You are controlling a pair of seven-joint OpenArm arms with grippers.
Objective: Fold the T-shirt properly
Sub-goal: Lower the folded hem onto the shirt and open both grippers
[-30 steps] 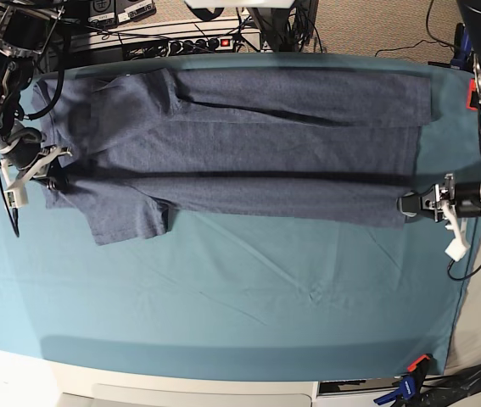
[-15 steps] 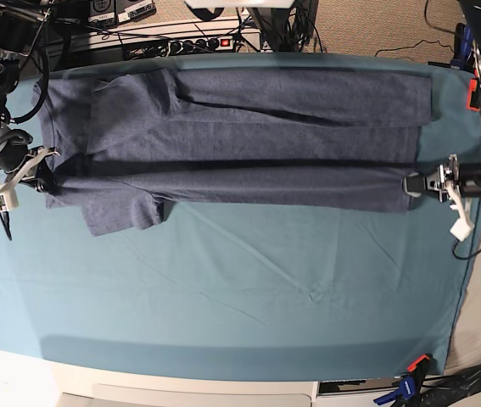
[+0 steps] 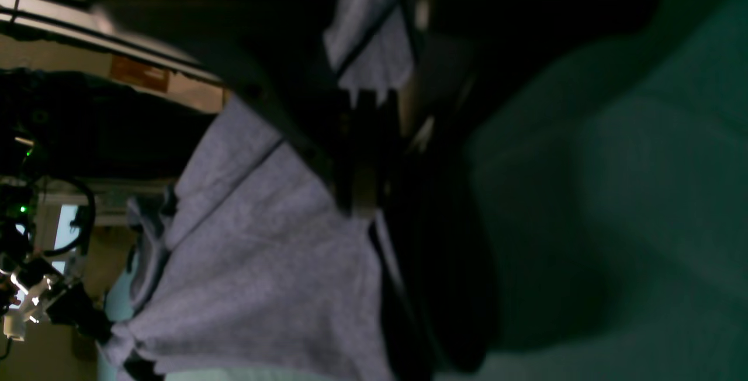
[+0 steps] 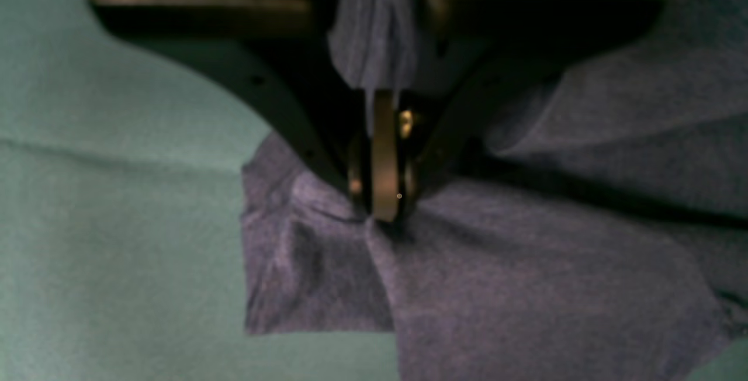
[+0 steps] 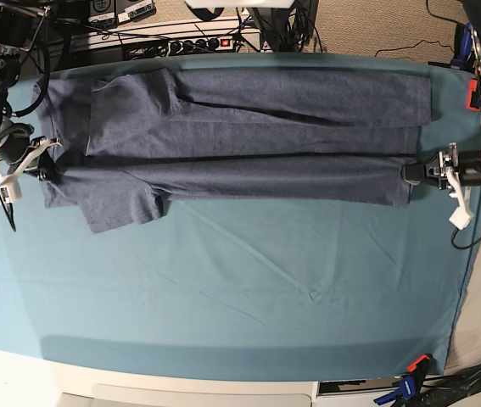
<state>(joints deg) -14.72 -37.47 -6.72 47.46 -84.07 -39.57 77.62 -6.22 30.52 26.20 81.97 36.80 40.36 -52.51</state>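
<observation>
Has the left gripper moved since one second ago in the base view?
Yes. The left gripper, shut on the T-shirt, has moved up the image, toward the table's far edge.

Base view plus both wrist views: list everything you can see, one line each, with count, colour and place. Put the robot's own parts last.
T-shirt: one, heathered slate-blue, stretched lengthwise across the far half of the table, its near edge lifted.
Table cloth: one, teal, covering the table.
Power strip: one, dark with a red switch, beyond the far edge.
Clamps: two seen, orange and blue, at the cloth's edge.
Cables: several, black, on the floor behind.
Right gripper: one, black, shut on the T-shirt.
Left gripper: one, black, shut on the T-shirt.
</observation>
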